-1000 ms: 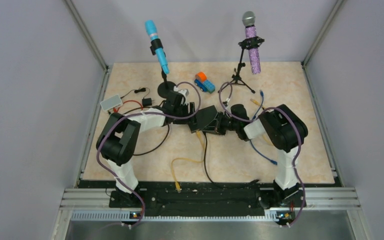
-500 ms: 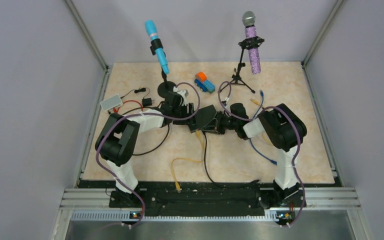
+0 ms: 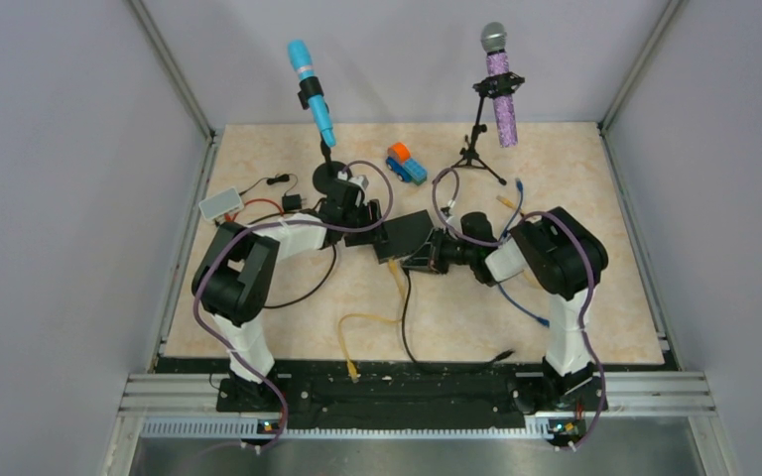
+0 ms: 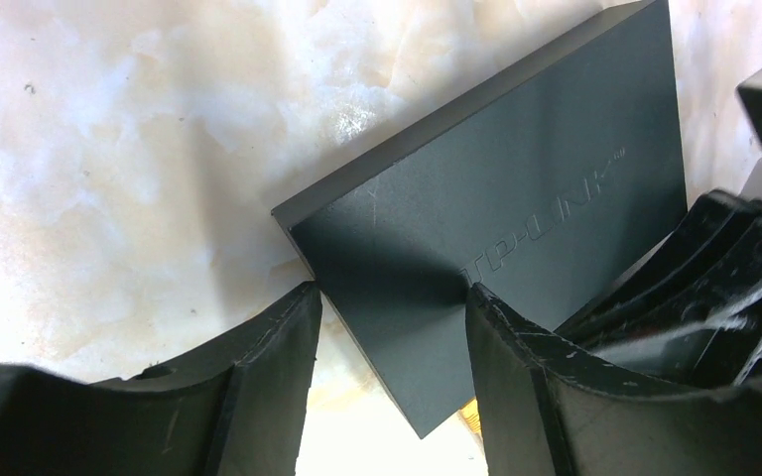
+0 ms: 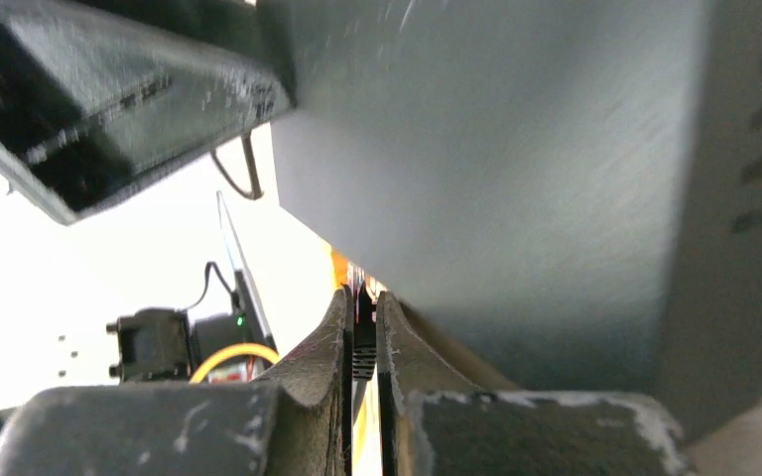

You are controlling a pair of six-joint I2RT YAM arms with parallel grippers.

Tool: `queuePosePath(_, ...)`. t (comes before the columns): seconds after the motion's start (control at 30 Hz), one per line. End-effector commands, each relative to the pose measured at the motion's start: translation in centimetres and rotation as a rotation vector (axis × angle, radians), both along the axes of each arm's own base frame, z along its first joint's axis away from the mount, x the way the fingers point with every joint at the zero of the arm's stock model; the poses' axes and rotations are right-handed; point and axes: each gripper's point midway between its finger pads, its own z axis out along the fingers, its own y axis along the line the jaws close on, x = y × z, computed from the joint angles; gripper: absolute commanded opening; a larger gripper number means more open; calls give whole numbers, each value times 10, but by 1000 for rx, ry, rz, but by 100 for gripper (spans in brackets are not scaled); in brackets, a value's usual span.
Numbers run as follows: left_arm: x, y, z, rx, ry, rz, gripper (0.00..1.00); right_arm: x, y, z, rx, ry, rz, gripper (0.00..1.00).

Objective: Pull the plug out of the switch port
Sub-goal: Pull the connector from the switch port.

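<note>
The flat black switch box (image 3: 414, 233) lies mid-table between both arms. In the left wrist view its corner (image 4: 407, 297) sits between the fingers of my open left gripper (image 4: 389, 290). One fingertip (image 4: 303, 297) is at the box's edge and the other lies over its top face. My right gripper (image 5: 362, 297) is shut on the plug (image 5: 362, 352), a black ribbed boot, right at the box's edge (image 5: 516, 149). The switch port itself is hidden behind the fingers. From the top, my right gripper (image 3: 435, 258) covers the plug, and my left gripper (image 3: 382, 230) is at the box's left corner.
A black cable (image 3: 404, 317) and a yellow cable (image 3: 367, 319) run toward the near edge. A blue cable (image 3: 521, 302) lies by the right arm. Two microphones on stands (image 3: 313, 94) (image 3: 501, 84), a toy truck (image 3: 406, 164) and a small white box (image 3: 220, 204) stand behind.
My left jaws have narrowed around the box's corner. The box and my right gripper have shifted slightly toward the near side, and the box has turned a little.
</note>
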Motion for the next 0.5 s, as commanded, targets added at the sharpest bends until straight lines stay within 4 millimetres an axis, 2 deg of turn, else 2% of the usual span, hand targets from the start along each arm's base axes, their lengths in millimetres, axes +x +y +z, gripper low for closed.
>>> queuePosePath(0.0,-29,19,-53,103,165,15,60,-41,-1,-22,27,151,92,0)
queuePosePath(0.13,-29,22,-54,102,170,15,60,-41,-14,-46,-103,197,39,0)
queuePosePath(0.2,-29,23,-53,107,165,15,60,-40,-19,-48,-136,190,16,0)
queuePosePath(0.37,-26,22,-47,103,145,-1,61,-29,-34,-34,-217,104,-62,0)
queuePosePath(0.47,-24,20,-41,98,122,-14,66,-20,-42,-12,-226,20,-110,0)
